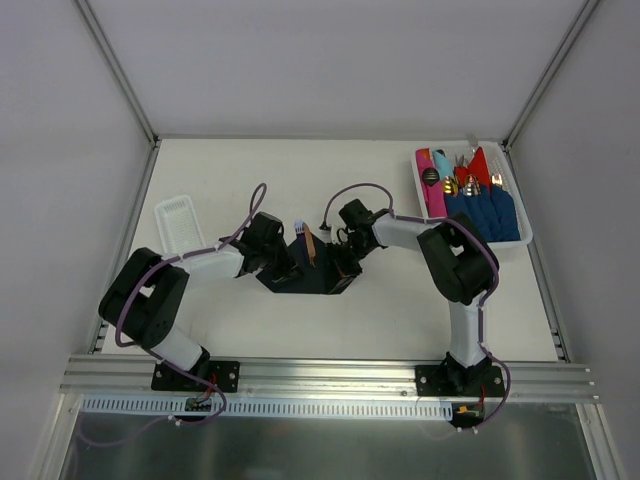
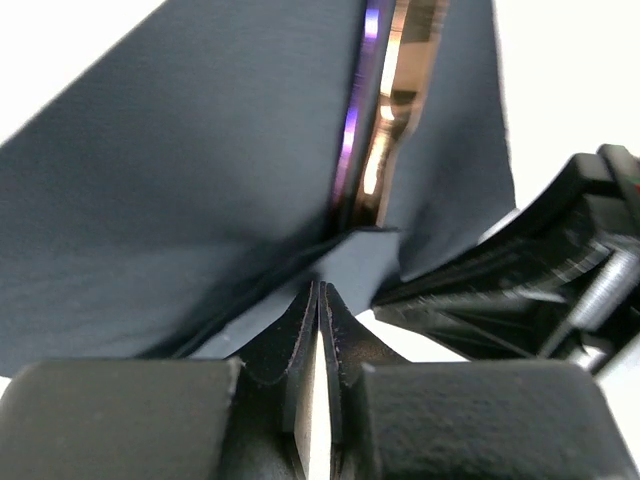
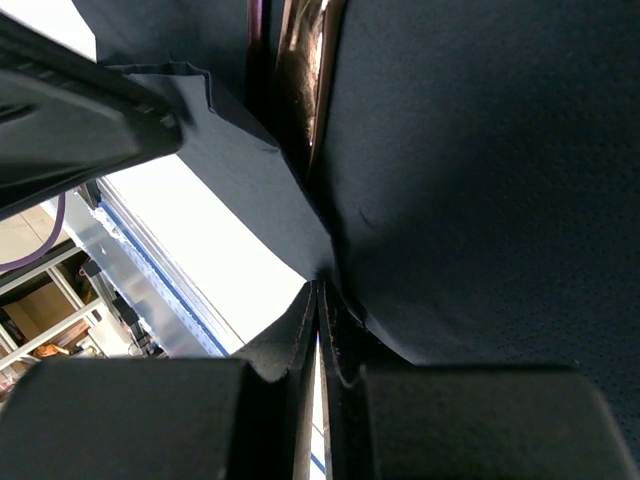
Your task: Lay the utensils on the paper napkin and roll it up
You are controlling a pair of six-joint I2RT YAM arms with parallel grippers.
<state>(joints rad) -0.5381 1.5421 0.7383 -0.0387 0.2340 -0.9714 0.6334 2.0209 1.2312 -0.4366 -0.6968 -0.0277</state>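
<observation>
- The white surface [image 1: 330,180] is shown whole only in the top view; in the wrist views it appears merely as bright patches behind dark paper.
- The left arm [image 1: 150,295] and right arm [image 1: 460,265] are seen bent inward, so that they meet near the middle of the surface.
- A white bin [image 1: 417,180] is seen at the far right corner, filled with rolled napkins [image 1: 490,215] in blue, red and pink. It is shown by neither wrist camera.
- A shallow white tray [image 1: 180,222] is seen at the left, apart from the arms, in the top view alone.
- The paper napkin [image 1: 318,282] is seen as a small near-black shape between the two claws at mid-surface. In the wrist views it fills the picture [image 2: 180,180] [image 3: 480,180], and its near edge is shown lifted and folded up over the ends of what it carries.
- The left claw [image 1: 288,270] is largely hidden from above. In its own view [image 2: 320,295] the fingers are shown pressed together, with a folded edge of the napkin pinched at their tips.
- The right claw [image 1: 345,262] is shown likewise in its own view [image 3: 318,292], clamped on the napkin's edge. Each claw is also caught at the edge of the other's view.
- The utensils [image 1: 310,245] are seen from above as a thin copper streak beside a purple one. Close up they are shown as shiny copper and purple handles lying in the crease [image 2: 395,100] [image 3: 300,70].
</observation>
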